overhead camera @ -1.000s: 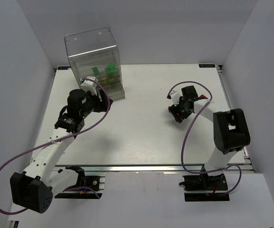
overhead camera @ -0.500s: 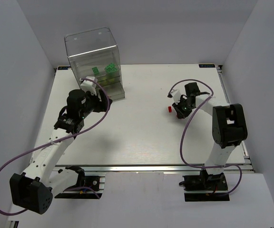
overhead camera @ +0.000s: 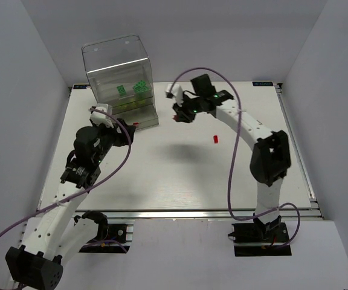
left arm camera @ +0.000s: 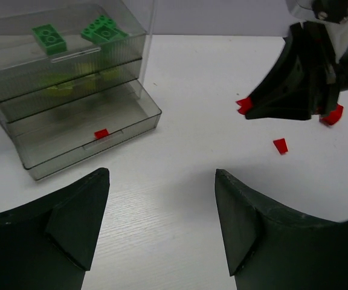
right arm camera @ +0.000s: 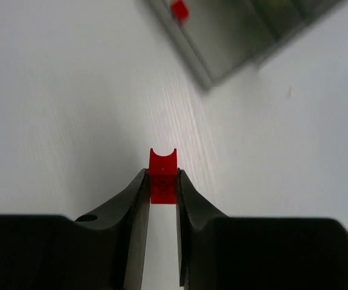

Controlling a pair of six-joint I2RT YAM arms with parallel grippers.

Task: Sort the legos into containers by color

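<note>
OK, the right wrist cam shows what the top view can't resolve: the right gripper [right arm camera: 162, 192] is pinching a red lego [right arm camera: 162, 169] over the table [left arm camera: 186, 151], near the cabinet [overhead camera: 115, 60]. On the left wrist cam the left gripper [left arm camera: 162, 175] is spread wide with nothing in it. The top tier holds two green bricks [left arm camera: 49, 37] and the middle tier holds yellow-green bricks [left arm camera: 62, 90]. The bottom drawer [left arm camera: 89, 154] is pulled out with one red brick [left arm camera: 101, 133] in it. A loose red brick [left arm camera: 280, 145] lies on the table.
</note>
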